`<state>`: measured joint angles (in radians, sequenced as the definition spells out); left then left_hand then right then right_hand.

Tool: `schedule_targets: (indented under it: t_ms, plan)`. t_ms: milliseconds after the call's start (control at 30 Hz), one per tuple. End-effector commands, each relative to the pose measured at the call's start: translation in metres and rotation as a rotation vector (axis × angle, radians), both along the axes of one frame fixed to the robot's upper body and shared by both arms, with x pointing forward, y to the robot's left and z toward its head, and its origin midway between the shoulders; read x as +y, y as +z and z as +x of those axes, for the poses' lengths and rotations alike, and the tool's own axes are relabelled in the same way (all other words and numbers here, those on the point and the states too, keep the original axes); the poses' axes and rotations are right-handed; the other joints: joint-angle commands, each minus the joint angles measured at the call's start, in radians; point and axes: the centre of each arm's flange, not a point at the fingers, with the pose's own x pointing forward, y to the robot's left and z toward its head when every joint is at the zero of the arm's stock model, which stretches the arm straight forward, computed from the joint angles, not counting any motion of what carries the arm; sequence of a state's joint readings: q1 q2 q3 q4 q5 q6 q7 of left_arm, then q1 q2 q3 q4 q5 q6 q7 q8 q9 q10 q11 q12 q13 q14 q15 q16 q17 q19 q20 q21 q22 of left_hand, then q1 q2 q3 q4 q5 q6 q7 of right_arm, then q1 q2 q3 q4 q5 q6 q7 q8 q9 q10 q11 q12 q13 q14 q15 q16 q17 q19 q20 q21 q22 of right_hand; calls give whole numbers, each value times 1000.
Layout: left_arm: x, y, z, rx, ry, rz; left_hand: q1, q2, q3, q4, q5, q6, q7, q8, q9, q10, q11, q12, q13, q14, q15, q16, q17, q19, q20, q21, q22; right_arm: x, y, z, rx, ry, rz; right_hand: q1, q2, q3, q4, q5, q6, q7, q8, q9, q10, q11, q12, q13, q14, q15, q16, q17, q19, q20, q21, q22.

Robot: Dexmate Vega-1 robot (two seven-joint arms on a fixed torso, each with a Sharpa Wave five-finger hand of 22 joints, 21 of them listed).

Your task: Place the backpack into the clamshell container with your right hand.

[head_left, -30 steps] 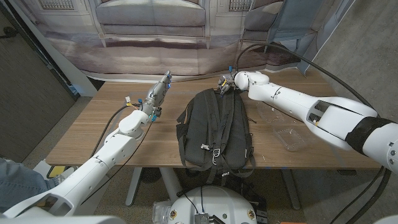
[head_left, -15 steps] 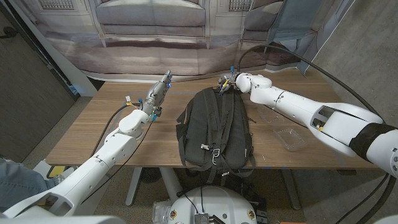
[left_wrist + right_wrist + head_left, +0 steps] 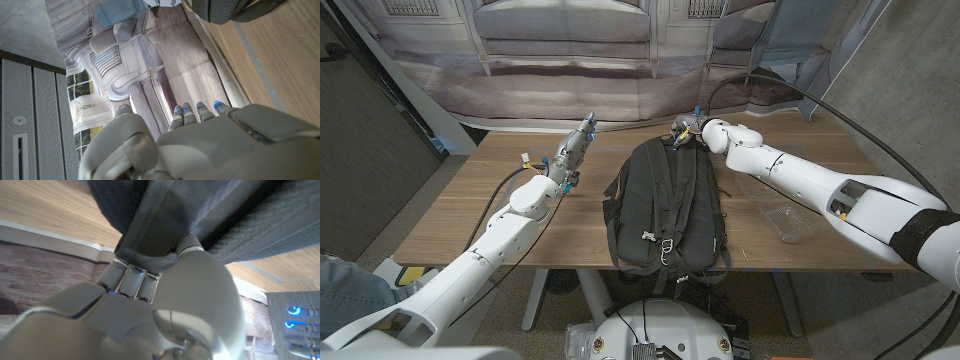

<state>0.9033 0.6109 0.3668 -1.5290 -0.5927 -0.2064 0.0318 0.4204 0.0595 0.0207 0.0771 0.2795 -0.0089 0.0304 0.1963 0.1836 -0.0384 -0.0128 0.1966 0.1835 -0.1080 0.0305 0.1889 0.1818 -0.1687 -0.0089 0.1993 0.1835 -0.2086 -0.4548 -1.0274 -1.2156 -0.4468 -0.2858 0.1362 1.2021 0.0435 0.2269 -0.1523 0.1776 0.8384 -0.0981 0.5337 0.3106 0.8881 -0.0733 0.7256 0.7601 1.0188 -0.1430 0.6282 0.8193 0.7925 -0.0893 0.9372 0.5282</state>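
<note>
Black backpack flat beside clear clamshell container

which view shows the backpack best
The head view: the whole backpack lies on the table, straps up. The right wrist view shows just its top fabric close up at the right hand; the left wrist view catches only a dark edge of it.
</note>
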Motion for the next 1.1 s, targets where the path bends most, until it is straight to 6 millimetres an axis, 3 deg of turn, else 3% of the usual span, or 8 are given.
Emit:
schedule_targets:
  t_ms: [33, 567, 1100]
  plan:
    - [-2, 3, 1, -5, -8, 5, 1, 10, -5, 2, -1, 4, 2, 0, 3, -2, 0, 5, 3, 0, 1, 0, 2, -23, 6, 7, 4, -3, 2, -17, -56, 32, 33, 56, 43, 6, -4, 1, 106, 15, 3, 69, 42, -34, -5, 164, 37, -90, -4, 5, 8, -117, 10, -3]
    - [-3, 6, 3, -9, -11, 6, 2, 12, -7, 2, -1, 5, 3, 0, 3, -3, -2, 5, 3, 0, 1, 0, 2, -23, 6, 7, 4, -4, 7, -36, -121, 34, 65, 65, 52, 19, 0, -2, 77, 19, 7, 108, 12, -35, -13, 218, 40, -89, -20, 20, -7, -119, 30, -18]
    - [-6, 14, 6, -17, -21, 20, 3, 13, -9, 2, -1, 4, 4, 0, 3, -3, -2, 5, 3, 1, 1, 0, 2, -22, 4, 8, 4, -7, 15, -57, -202, 62, 104, 67, 54, 24, 2, -1, 81, 20, 4, 115, 28, -32, -31, 226, 54, -89, -27, 36, -15, -118, 58, -29]
